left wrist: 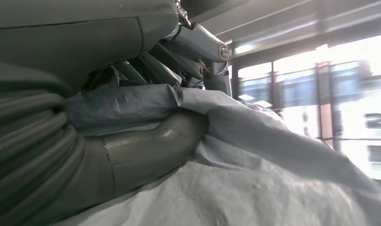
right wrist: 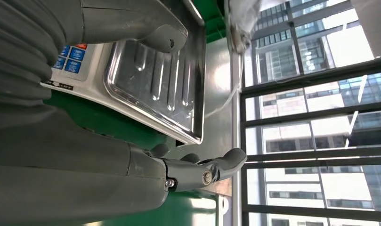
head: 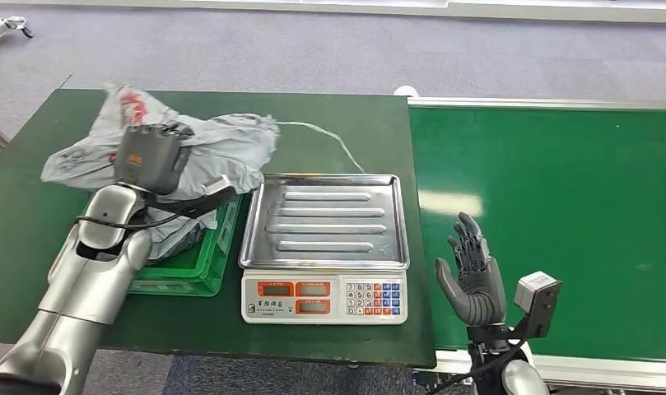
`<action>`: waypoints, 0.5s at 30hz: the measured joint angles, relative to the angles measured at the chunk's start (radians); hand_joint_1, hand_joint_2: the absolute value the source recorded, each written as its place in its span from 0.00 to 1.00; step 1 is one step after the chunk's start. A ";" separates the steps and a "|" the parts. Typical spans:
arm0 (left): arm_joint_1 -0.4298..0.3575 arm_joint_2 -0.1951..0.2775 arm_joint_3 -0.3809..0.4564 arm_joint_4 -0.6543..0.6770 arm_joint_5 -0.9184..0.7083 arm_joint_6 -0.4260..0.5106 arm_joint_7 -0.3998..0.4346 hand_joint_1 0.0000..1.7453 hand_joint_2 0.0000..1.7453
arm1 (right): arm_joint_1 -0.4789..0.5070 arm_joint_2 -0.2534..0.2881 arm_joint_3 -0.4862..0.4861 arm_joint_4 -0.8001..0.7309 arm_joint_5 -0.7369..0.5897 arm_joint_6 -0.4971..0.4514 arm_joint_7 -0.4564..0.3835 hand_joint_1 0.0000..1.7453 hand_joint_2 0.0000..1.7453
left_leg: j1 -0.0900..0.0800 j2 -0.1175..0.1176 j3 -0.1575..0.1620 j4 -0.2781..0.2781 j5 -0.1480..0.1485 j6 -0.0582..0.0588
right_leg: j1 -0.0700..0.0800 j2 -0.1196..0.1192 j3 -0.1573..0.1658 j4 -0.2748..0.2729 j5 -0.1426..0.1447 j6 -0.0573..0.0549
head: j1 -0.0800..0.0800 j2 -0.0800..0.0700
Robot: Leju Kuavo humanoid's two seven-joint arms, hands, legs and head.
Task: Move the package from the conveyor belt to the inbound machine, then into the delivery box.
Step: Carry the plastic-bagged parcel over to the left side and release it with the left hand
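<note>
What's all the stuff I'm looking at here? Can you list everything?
package: one, grey plastic bag, over the crate, held by the left hand
crate: one, green, left of the scale
scale: one, silver tray, white keypad front, mid-table
table: one, dark green
conveyor belt: one, green, on the right
cord: one, white, behind the scale
left hand: grey, gripping the package
right hand: grey, fingers spread, holding nothing

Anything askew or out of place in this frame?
The grey bag, gripped by the left robot hand, hangs crumpled over the green crate instead of sitting inside. The scale sits square.
</note>
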 joint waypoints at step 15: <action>0.155 0.023 0.224 0.022 0.023 -0.047 -0.014 0.00 1.00 | 0.004 0.001 0.000 -0.001 0.010 -0.018 0.010 0.00 1.00 | 0.000 -0.001 0.000 0.000 -0.001 -0.001 | 0.000 -0.002 0.001 0.000 -0.001 0.000 | 0.000 0.000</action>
